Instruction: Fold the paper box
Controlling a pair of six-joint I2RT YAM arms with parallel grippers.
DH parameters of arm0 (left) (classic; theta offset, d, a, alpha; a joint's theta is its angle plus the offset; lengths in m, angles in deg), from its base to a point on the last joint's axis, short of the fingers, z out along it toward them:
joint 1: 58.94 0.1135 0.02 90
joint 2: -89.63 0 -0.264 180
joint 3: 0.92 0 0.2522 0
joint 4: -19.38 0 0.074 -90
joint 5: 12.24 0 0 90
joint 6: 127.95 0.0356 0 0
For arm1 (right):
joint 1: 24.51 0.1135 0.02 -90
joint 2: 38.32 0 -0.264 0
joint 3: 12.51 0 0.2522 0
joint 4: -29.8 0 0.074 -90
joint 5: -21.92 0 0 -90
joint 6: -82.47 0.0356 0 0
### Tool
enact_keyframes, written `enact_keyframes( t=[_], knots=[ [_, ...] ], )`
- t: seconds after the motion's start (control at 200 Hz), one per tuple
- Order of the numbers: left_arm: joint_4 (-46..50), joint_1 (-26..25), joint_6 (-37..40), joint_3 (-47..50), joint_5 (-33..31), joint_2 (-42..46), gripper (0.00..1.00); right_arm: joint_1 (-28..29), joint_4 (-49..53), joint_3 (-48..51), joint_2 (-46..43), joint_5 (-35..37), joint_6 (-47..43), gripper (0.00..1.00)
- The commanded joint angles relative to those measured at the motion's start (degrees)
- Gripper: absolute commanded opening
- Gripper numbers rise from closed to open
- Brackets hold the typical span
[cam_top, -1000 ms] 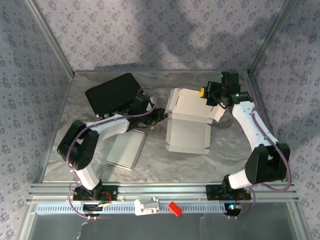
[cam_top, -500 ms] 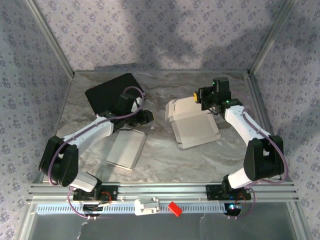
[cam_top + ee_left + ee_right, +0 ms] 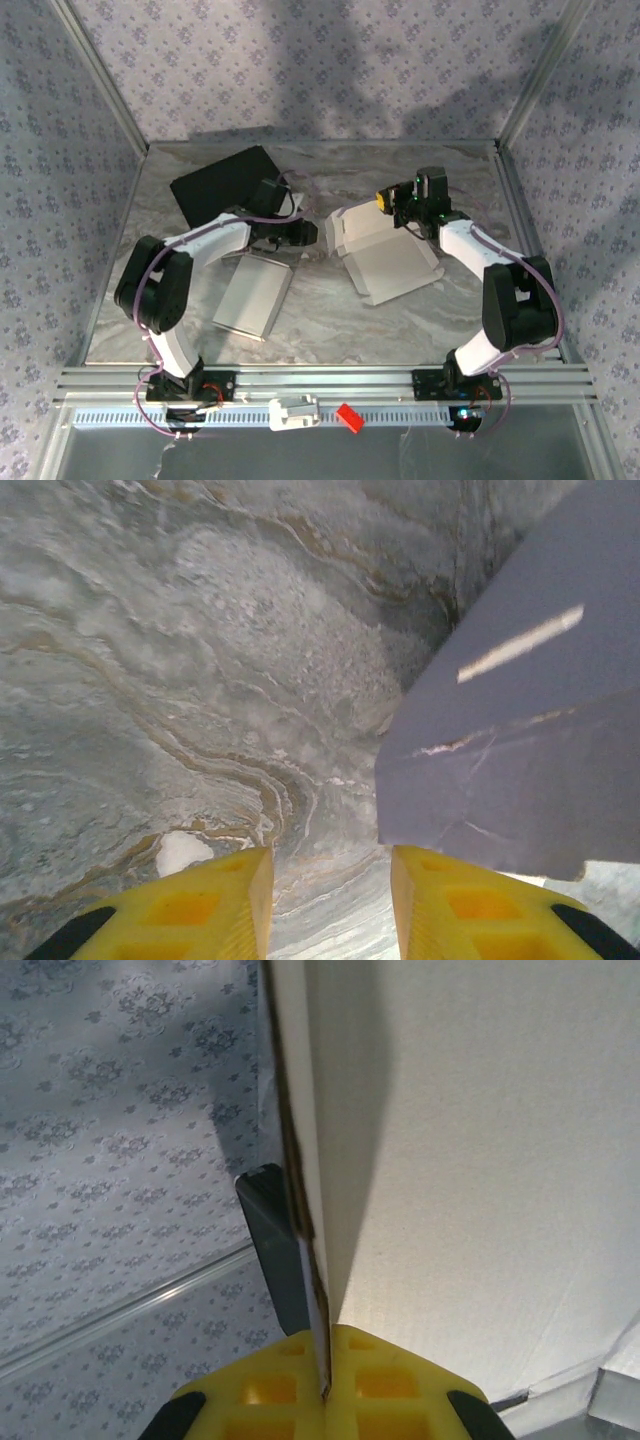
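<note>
Right gripper [image 3: 398, 204] sits further left than before, clamped on the far flap of the flat white cardboard box [image 3: 392, 262], which lies on the grey marbled table [image 3: 330, 335] just right of the empty, part-open left gripper [image 3: 309, 233].

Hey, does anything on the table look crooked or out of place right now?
The paper box lies unfolded and skewed to the edges of the table, its far edge pinched in the shut right gripper. The left gripper is open beside its left flap, holding nothing. Nothing looks spilled.
</note>
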Motion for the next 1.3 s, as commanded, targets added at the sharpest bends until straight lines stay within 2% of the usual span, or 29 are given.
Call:
enact_keyframes(
  t=[0.0, 0.155, 0.55, 0.715, 0.875, 0.984, 1.089, 1.199, 1.299],
  knots=[
    [1.65, -1.97, 6.66, -3.19, -0.46, -1.16, 0.37, 0.55, -6.45, 2.54, 0.66, -1.88, -1.55, 0.0],
    [1.85, -2.62, 5.98, -1.69, -3.2, -0.83, 0.37, 0.91, -12.95, 7.54, -1.09, -3.46, -3.09, 0.0],
    [2.73, -3.31, 6.8, 0.56, -3.54, -0.22, 0.37, 0.82, -30.77, 21.9, -4.06, -2.93, -2.66, 0.0],
    [3.5, -2.65, 5.55, 0.8, -5.35, 2.95, 0.37, 0.87, -32.83, 18.79, -2.12, -3.27, -1.5, 0.0],
    [4.09, -2.53, 4.51, 1.5, -2.61, 10.54, 0.4, 1.13, -32.11, 13.01, 0.52, -1.81, -1.69, 0.0],
    [6.22, -1.54, 2.3, 4.15, -3.85, 15.09, 0.4, 1.51, -37.02, 10.87, 4.62, -1.32, 0.52, 0.0],
    [4.81, 1.71, 0.62, 8.06, -4.56, 19.42, 0.4, 2.65, -42.2, 8.64, 8.17, -0.66, 2.31, 0.0],
    [4.88, 5.04, 0.87, 8.99, -4.73, 19.79, 0.39, 3.81, -46.05, 8.08, 11.77, -1.74, 2.42, 0.0],
    [5.87, 6.02, 1.81, 7.79, -4.64, 17.34, 0.39, 4.24, -52.09, 10.65, 14.62, -2.5, 3.49, 0.0]
  ],
)
